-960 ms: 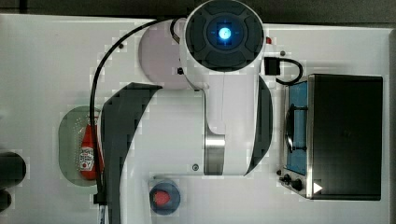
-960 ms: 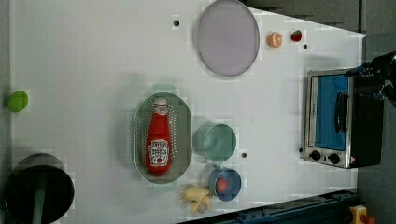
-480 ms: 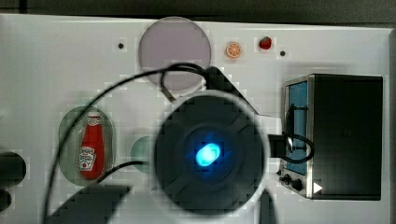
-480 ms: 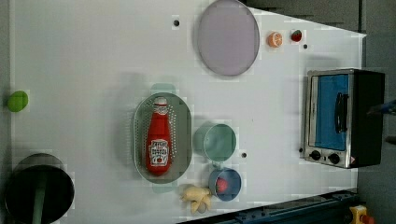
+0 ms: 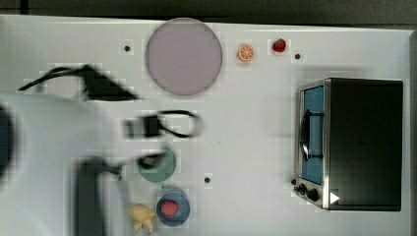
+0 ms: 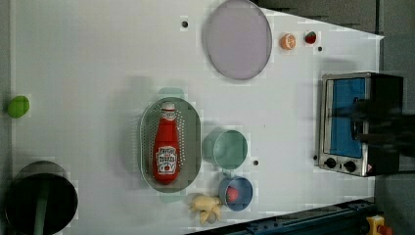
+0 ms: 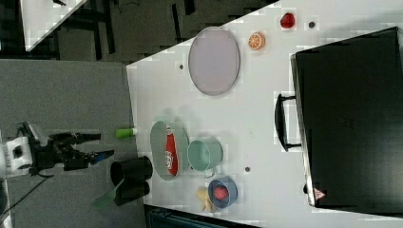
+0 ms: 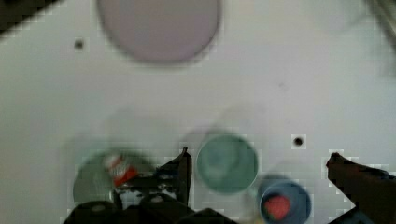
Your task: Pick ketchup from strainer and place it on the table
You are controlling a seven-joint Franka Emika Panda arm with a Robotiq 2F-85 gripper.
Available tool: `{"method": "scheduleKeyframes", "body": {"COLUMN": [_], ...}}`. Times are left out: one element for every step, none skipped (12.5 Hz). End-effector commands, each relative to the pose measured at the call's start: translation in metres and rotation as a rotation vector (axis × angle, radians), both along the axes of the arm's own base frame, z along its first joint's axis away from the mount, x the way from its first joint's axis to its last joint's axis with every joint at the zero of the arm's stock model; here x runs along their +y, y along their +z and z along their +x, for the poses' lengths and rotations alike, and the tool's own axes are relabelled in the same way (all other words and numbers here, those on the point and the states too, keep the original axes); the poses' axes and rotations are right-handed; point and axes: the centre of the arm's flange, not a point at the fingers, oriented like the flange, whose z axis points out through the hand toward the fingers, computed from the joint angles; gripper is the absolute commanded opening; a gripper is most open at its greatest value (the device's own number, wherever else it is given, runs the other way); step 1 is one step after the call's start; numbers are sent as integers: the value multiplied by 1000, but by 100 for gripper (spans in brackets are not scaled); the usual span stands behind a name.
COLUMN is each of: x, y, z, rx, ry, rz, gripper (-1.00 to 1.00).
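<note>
The ketchup [image 6: 165, 152], a red bottle with a white cap, lies lengthwise in the pale green strainer [image 6: 192, 147] on the white table [image 6: 98, 58]. In the right view my gripper [image 7: 103, 145] hangs open and empty, high up and off past the table's edge, seen to the left of the strainer [image 7: 159, 142] and ketchup [image 7: 170, 154]. In the wrist view the gripper [image 8: 258, 154] has its two fingers spread wide, with the bottle's cap end [image 8: 119, 168] and the strainer [image 8: 91, 182] beside one finger. The blurred white arm [image 5: 49, 162] covers the top view's left.
A teal bowl [image 6: 229, 149] stands right beside the strainer. A blue bowl [image 6: 236, 193] with a strawberry and a banana [image 6: 205, 208] sit near it. A grey-lilac plate [image 6: 237, 39], toaster oven [image 6: 355, 122], orange slice [image 6: 288, 41] and black cup [image 6: 41, 200] share the table.
In the top view the arm has swept from the middle to the left and now hides the strainer. A dark blur now crosses the oven in the left view. The ketchup has not moved.
</note>
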Motion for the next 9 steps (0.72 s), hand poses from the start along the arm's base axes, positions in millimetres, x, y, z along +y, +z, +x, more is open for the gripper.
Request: {"method": "scheduleKeyframes", "body": {"x": [77, 99, 120, 138, 153, 164, 174, 180, 185], "y": [-35, -44, -55, -68, -83, -100, -118, -139, -160], "z": [-28, -35, -43, -52, -59, -66, -72, -78, -84], "rx": [59, 64, 78, 92, 104, 110, 112, 109, 103], "ry": [110, 149, 194, 235, 270, 298, 323, 342, 357], "rz": [-23, -20, -19, -16, -11, -3, 8, 21, 38], "gripper": [100, 100, 100, 100, 100, 100, 100, 100, 100]}}
